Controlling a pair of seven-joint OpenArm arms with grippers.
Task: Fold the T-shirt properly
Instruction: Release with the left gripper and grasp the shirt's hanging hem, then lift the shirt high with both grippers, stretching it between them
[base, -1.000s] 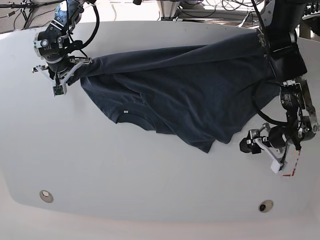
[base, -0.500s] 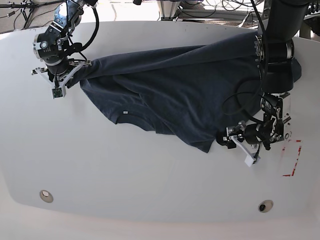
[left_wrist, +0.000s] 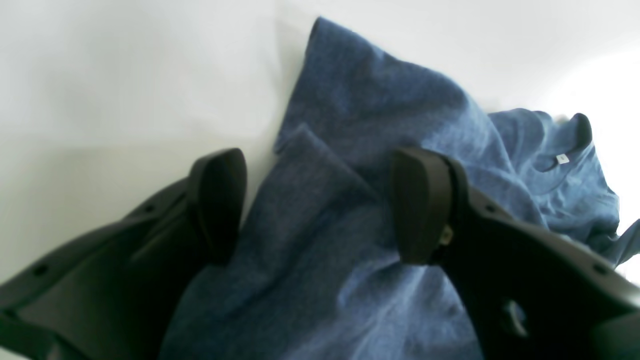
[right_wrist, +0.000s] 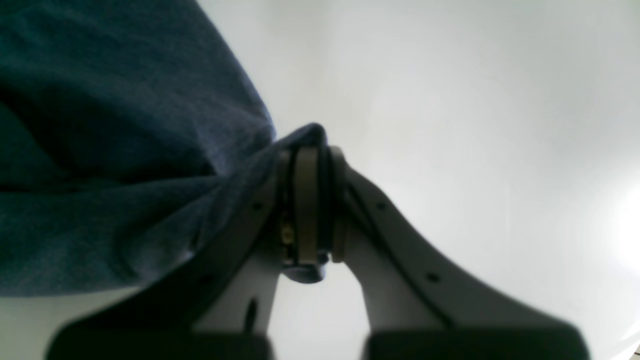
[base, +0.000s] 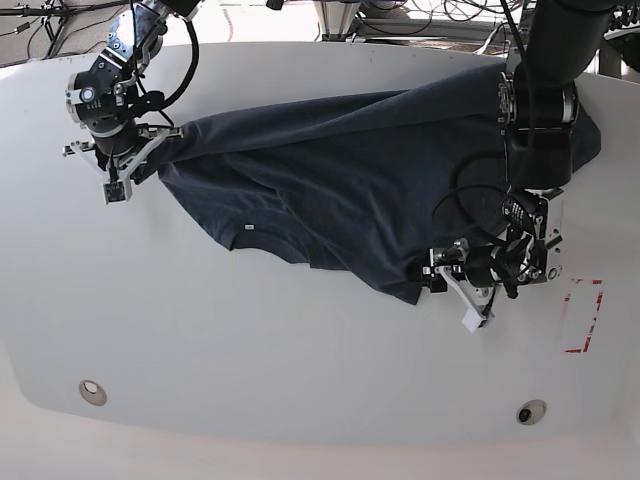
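Here the T-shirt (base: 360, 180) lies spread across the far tabletop (base: 250, 340). The right gripper (base: 135, 160), at far left, is clamped on a bunched edge. The left gripper (base: 450, 290) reaches down with jaws wide apart, straddling the near hem corner.

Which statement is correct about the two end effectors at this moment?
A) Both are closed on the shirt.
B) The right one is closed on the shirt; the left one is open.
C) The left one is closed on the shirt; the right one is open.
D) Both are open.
B: the right end effector pinches a bunch of the T-shirt, while the left end effector stands wide apart over the cloth.
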